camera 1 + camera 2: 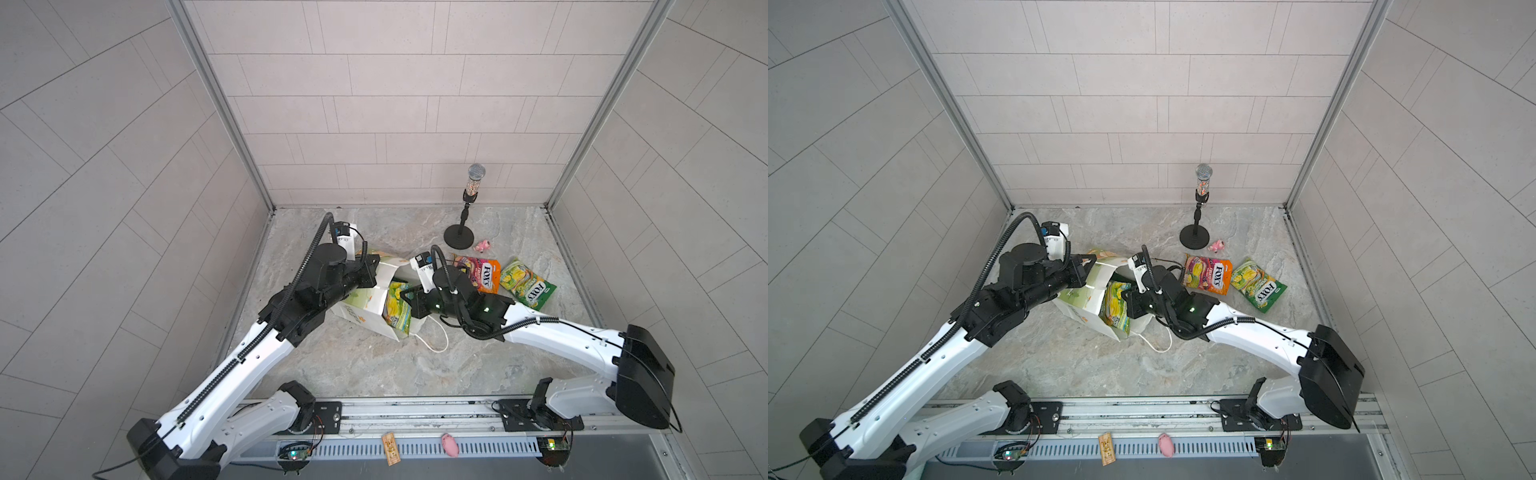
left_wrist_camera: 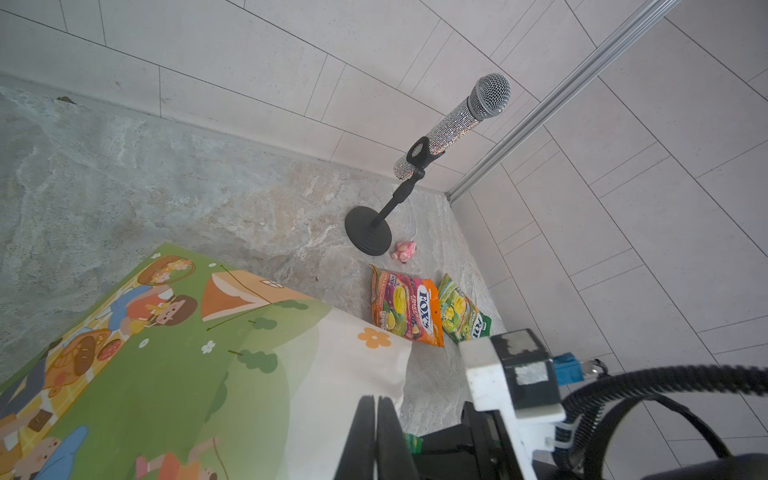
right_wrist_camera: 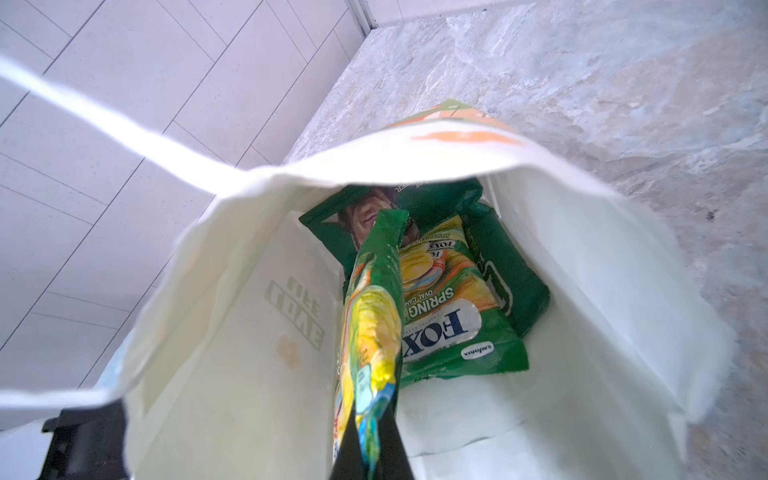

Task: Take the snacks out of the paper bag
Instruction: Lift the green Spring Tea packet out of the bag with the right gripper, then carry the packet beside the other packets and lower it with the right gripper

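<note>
The paper bag (image 1: 371,306) lies on its side mid-table, mouth facing right. My left gripper (image 2: 377,401) is shut on the bag's upper rim, seen from above at the left gripper (image 1: 373,272). My right gripper (image 3: 370,451) reaches into the mouth and is shut on the corner of a yellow-green FOX'S packet (image 3: 370,316), which stands on edge in the opening (image 1: 395,307). Deeper inside lie a second yellow-green FOX'S packet (image 3: 453,307) and a dark green bag (image 3: 509,266). Outside, to the right, lie an orange-pink FOX'S bag (image 1: 478,274) and a yellow-green one (image 1: 525,286).
A microphone on a round black stand (image 1: 459,237) stands at the back right, with a tiny pink toy (image 1: 484,246) beside it. A white cord handle (image 1: 434,343) trails from the bag toward the front. Tiled walls close in three sides.
</note>
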Tool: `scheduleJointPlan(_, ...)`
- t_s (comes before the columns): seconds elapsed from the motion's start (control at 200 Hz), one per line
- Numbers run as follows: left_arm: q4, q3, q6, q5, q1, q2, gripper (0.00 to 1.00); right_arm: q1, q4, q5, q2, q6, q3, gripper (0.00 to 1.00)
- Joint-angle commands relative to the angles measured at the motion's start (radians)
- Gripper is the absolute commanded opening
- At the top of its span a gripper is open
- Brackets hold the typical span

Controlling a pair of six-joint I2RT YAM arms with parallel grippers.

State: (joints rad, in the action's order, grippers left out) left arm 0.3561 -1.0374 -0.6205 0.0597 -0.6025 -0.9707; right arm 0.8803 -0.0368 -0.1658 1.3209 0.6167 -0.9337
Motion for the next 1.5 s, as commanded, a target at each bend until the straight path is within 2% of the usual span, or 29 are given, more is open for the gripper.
scheduleJointPlan(0.0, -0.003, -0.007, -0.011, -0.037, -0.003, 0.005, 0.0, -0.011, -0.093, -0.015, -0.089, -0.046, -0.011, 0.0)
scheduleJointPlan(0.45, -0.003, -0.002, -0.016, -0.044, -0.004, 0.006, 0.0, -0.081, -0.397, -0.015, -0.406, -0.152, -0.074, 0.0)
scheduleJointPlan(0.61, -0.003, -0.003, -0.015, -0.042, -0.003, 0.007, 0.0, -0.131, -0.527, 0.06, -0.514, -0.192, -0.098, 0.0)
scheduleJointPlan(0.751, -0.002, -0.003, -0.015, -0.042, -0.003, 0.009, 0.0, -0.18, -0.634, 0.199, -0.595, -0.214, -0.104, 0.0)
scheduleJointPlan(0.941, -0.006, -0.005, -0.016, -0.035, -0.003, 0.003, 0.0, -0.273, -0.748, 0.32, -0.601, -0.205, -0.093, 0.0)
scheduleJointPlan(1.271, -0.003, -0.001, -0.013, -0.032, -0.003, 0.012, 0.0, -0.438, -0.794, 0.36, -0.555, -0.135, 0.029, 0.0)
scheduleJointPlan(1.491, 0.0, -0.001, -0.011, -0.031, -0.003, 0.014, 0.0, -0.476, -0.868, 0.57, -0.5, -0.079, 0.064, 0.0)
